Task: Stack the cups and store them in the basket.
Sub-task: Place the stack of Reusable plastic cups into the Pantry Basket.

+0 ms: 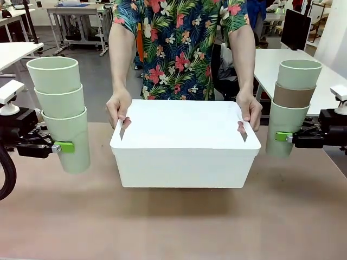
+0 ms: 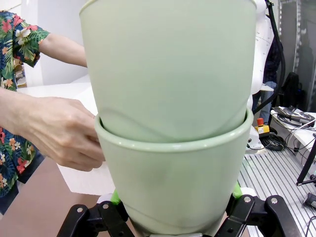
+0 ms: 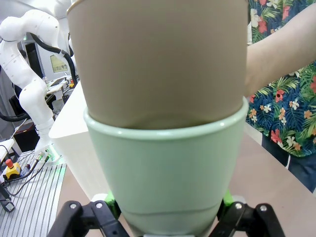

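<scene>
The left gripper (image 1: 66, 145) comes in low from the left edge of the front view, its jaws closed around the lowest cup (image 1: 73, 138) of a stack of 3 pale mint cups (image 1: 58, 92), which stands upright and clear of the surface (image 1: 173, 227). In the left wrist view the green pads (image 2: 115, 197) press either side of that lowest cup near its base, with the next cup nested inside its rim. The right gripper (image 1: 282, 136) mirrors it from the right edge, jaws clamped on the bottom mint cup (image 1: 284, 122) of a second upright stack of 3; a brown cup (image 1: 293, 96) sits nested in that one and another mint cup (image 1: 299, 75) tops it. Between the 2 stacks, at the middle of the surface, is the white basket (image 1: 184, 162), apart from both. A person in a flowered shirt stands behind it and grips its short ends, 1 hand (image 1: 117, 106) at the handle slot on the robot's left side and the other hand (image 1: 250, 108) at the slot on the right. I cannot tell whether the basket rests on the surface or is held just above it.
</scene>
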